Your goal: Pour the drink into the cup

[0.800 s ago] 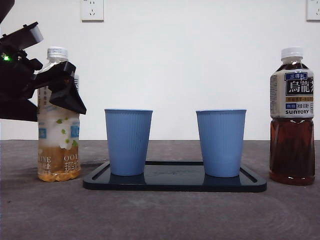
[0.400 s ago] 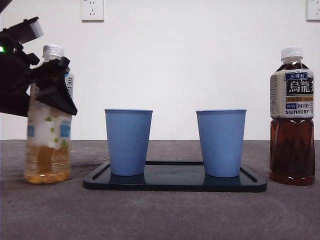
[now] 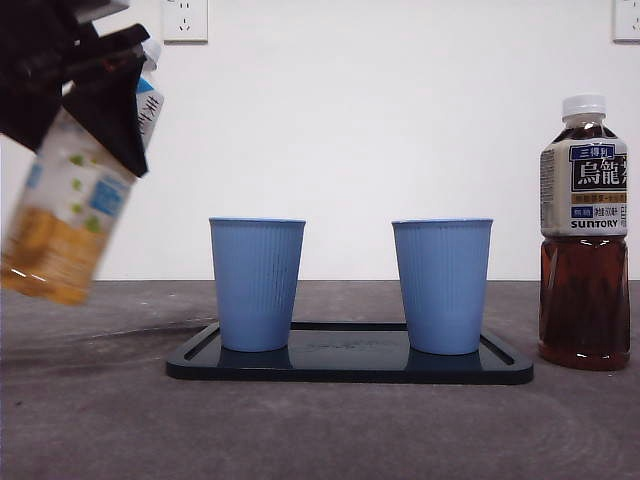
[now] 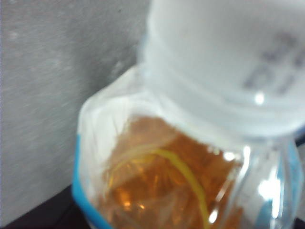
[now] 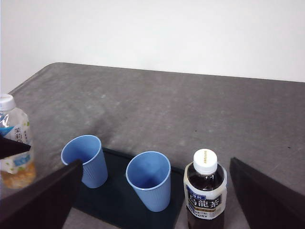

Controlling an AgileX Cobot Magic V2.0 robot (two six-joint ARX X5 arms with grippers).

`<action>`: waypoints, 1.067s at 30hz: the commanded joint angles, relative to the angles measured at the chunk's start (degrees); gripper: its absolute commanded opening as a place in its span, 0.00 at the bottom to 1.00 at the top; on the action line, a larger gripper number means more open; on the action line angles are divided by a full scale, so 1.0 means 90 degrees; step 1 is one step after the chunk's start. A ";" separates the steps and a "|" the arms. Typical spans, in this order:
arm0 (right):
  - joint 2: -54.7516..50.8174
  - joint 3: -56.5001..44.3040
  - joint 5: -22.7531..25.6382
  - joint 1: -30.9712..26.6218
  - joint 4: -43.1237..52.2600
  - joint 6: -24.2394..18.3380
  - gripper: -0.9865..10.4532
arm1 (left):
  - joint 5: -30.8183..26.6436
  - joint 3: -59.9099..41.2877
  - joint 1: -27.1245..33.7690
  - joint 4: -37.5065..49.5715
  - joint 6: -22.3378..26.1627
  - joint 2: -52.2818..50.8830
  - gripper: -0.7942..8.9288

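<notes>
Left gripper (image 3: 100, 95): high at the 10 o'clock corner of the front view, dark, pinched on the upper body of the tea bottle (image 3: 75, 180); bottle lifted clear of the table (image 3: 320, 420), tilted with its neck toward 1 o'clock and its base toward 7 o'clock, amber drink pooled in the low end; white cap (image 4: 228, 62) on, filling the left wrist view close up and blurred, with amber liquid below it.

Tray (image 3: 350, 365): dark, flat on the table at the centre; carries two blue cups, both upright and open.

Left cup (image 3: 257, 283): on the tray's 9 o'clock end, nearest the lifted bottle, apart from it.

Right cup (image 3: 442, 285): on the tray's 3 o'clock end, apart from the left cup.

Oolong bottle (image 3: 585, 235): dark tea, white cap, upright on the table at 3 o'clock, just beside the tray's end, not on it.

Right gripper (image 5: 152, 200): jaws spread wide, holding nothing, high above the table; its view takes in both cups, the oolong bottle and the tea bottle.

Wall socket (image 3: 184, 18): on the white wall at 11 o'clock.
</notes>
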 commanded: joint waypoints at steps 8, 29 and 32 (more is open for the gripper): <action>0.0036 0.0126 -0.0027 0.0036 0.0039 0.0063 0.52 | -0.1843 0.1957 -0.0629 -0.1841 0.0610 0.1151 0.32; 0.0039 0.0126 -0.0134 0.0036 0.0029 0.0063 0.52 | -0.5717 0.2732 -0.2052 -0.2613 0.1127 0.2975 0.34; 0.0039 0.0126 -0.0136 0.0036 0.0029 0.0063 0.52 | -0.6040 0.2732 -0.2203 -0.2640 0.1226 0.3050 0.34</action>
